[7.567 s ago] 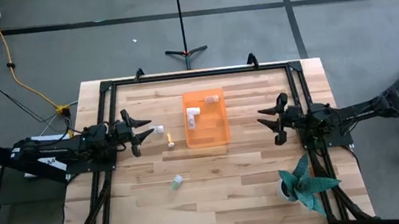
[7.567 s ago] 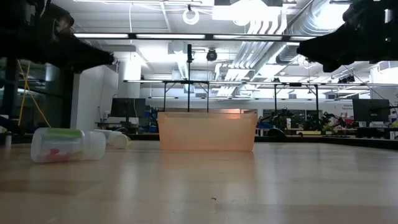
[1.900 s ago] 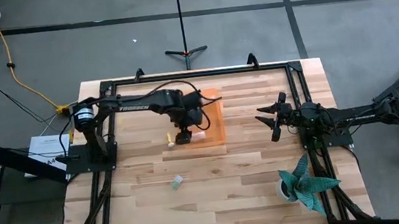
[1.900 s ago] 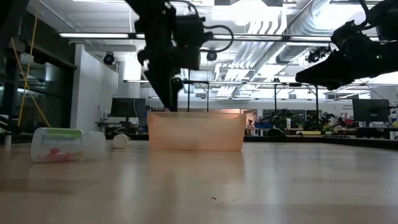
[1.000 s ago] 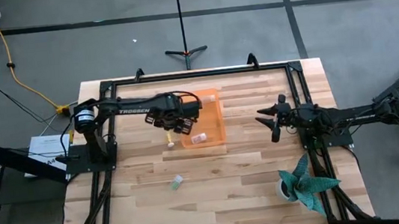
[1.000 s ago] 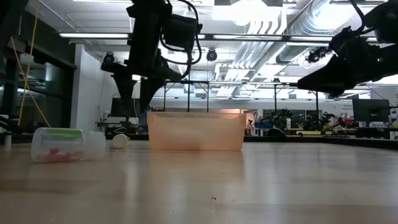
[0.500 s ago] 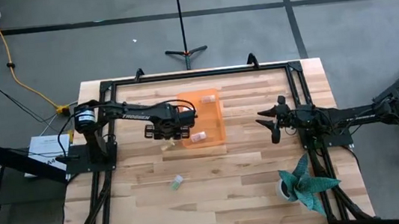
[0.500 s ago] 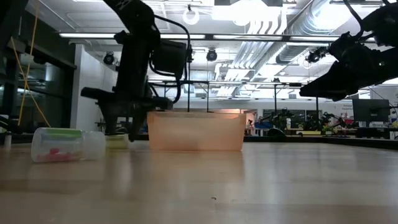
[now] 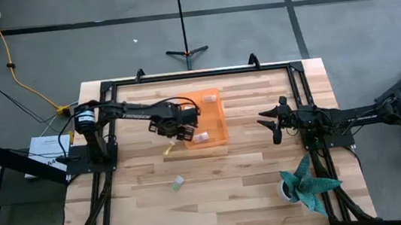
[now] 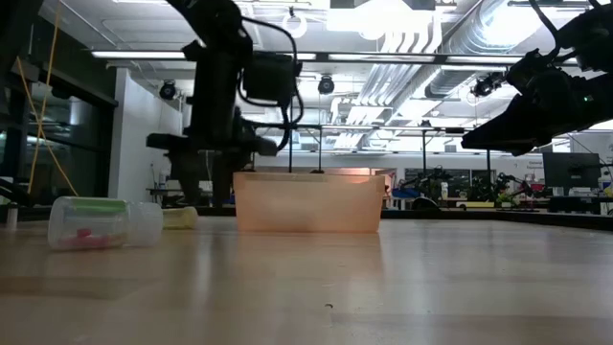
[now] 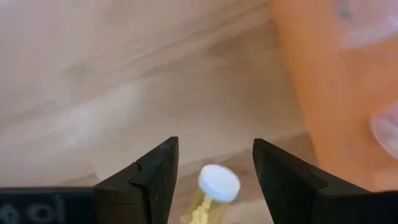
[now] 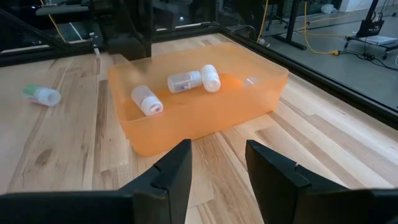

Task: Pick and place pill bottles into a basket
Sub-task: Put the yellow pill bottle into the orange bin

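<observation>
The orange basket [image 9: 206, 118] stands at mid-table and holds four white-capped pill bottles [image 12: 147, 99]. An amber pill bottle [image 9: 167, 151] with a white cap [image 11: 219, 183] lies on its side on the wood just left of the basket. My left gripper [image 9: 172, 138] is open and points down over it, one finger on each side of the cap, apart from it. A pale green bottle [image 9: 177, 182] lies nearer the front edge and also shows in the low view [image 10: 96, 222]. My right gripper [image 9: 269, 123] is open and empty, held above the table right of the basket.
A teal spiky plant in a white pot [image 9: 305, 182] stands at the front right. A black frame [image 9: 196, 73] runs round the table. Bare wood lies between the basket and my right gripper and along the front.
My left gripper has come down and now stands over the amber bottle. The amber bottle has shifted a little toward the near edge. My right gripper has also come down.
</observation>
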Controlling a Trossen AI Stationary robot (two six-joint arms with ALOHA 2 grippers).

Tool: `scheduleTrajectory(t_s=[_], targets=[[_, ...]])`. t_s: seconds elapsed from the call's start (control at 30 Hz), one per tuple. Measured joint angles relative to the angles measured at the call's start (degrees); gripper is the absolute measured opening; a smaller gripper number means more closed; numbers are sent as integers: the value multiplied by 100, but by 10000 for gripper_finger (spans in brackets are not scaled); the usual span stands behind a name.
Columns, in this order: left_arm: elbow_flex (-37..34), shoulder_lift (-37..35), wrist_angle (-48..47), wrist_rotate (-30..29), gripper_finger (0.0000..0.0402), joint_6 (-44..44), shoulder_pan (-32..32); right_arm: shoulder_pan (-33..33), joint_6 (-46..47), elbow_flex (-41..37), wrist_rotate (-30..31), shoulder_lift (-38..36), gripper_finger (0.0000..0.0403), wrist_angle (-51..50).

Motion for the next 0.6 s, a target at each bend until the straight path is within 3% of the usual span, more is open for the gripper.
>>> scheduleTrajectory(t_s=[0.2, 0.37, 0.6], targets=[[353, -11, -352, 348, 239, 798, -292, 0, 14, 0, 0, 0, 142, -2], [351, -11, -874, 423, 239, 765, -698, 0, 33, 0, 32, 0, 142, -2], [330, -11, -778, 185, 239, 522, -951, 0, 39, 0, 72, 2, 142, -2]])
